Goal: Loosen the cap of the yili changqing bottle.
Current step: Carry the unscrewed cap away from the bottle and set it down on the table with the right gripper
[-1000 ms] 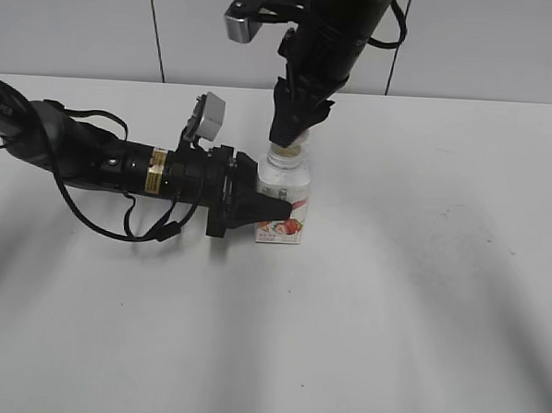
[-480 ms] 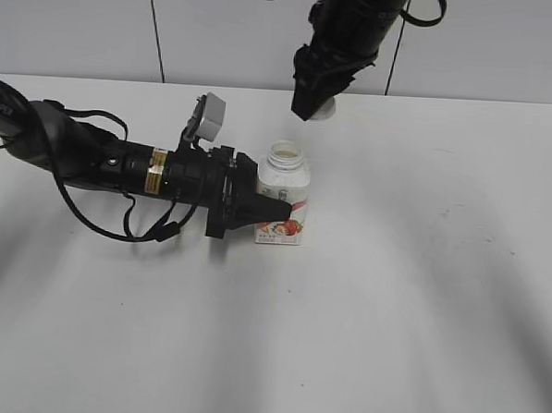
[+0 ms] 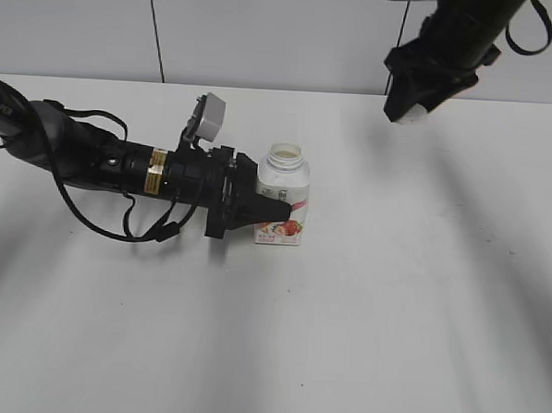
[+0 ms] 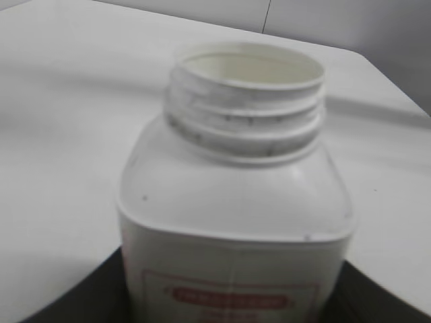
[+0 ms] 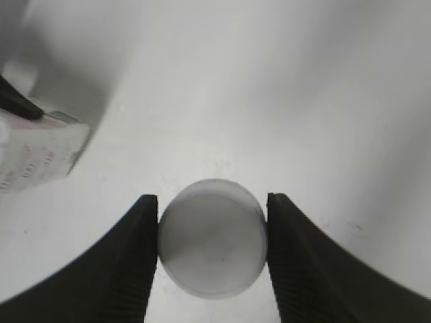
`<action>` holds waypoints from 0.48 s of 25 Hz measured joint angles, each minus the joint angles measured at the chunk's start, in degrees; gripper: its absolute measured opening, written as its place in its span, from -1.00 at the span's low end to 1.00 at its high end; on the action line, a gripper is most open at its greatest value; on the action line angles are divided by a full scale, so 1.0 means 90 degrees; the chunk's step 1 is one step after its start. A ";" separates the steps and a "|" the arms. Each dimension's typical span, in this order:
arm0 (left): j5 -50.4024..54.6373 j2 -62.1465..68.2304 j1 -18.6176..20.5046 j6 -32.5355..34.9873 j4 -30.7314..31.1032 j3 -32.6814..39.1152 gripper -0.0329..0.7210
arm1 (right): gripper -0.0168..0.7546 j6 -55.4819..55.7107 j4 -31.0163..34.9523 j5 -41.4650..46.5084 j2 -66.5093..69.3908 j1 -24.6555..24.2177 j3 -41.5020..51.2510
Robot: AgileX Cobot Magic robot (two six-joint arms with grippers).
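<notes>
Both grippers are part-way open, each closed onto something. High at the upper right of the exterior view, the right gripper point(image 3: 411, 112) hangs in the air above the table point(image 3: 419, 297), well apart from the bottle. Its wrist view shows the two black ribbed fingers point(image 5: 131, 262) pressed against opposite sides of the cap point(image 5: 212, 237), a round white disc seen end-on that fills the gap between them. In the exterior view only a pale sliver of the cap point(image 3: 412, 117) peeks out below the dark fingertips.

Lying low along the table from the left, the left gripper point(image 3: 274, 211) reaches in sideways and clamps the yili changqing bottle point(image 3: 283, 199) around its lower body, one black fingertip lying across the pink-red strawberry label. The left wrist view looks over the bottle point(image 4: 236, 202) from close behind: dark jaw surfaces show at both lower corners of the frame, hugging its white sides, and part of a red label outline is visible near the bottom edge.

The bottle stands upright on the table near the middle. Its neck is bare, the threads exposed and the mouth open.
</notes>
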 joint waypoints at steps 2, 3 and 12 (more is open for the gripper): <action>-0.0006 0.0000 0.0000 -0.0006 0.0000 0.0000 0.06 | 0.05 0.0034 0.0080 -0.0012 0.0000 -0.0267 0.0307; -0.0006 0.0000 0.0000 -0.0006 0.0005 0.0000 0.06 | 0.05 0.0051 0.0086 -0.0046 0.0000 -0.0403 0.0486; -0.0011 0.0000 0.0006 -0.0011 0.0005 0.0000 0.06 | 0.05 0.0155 0.0118 -0.1289 -0.0331 -0.1232 0.2031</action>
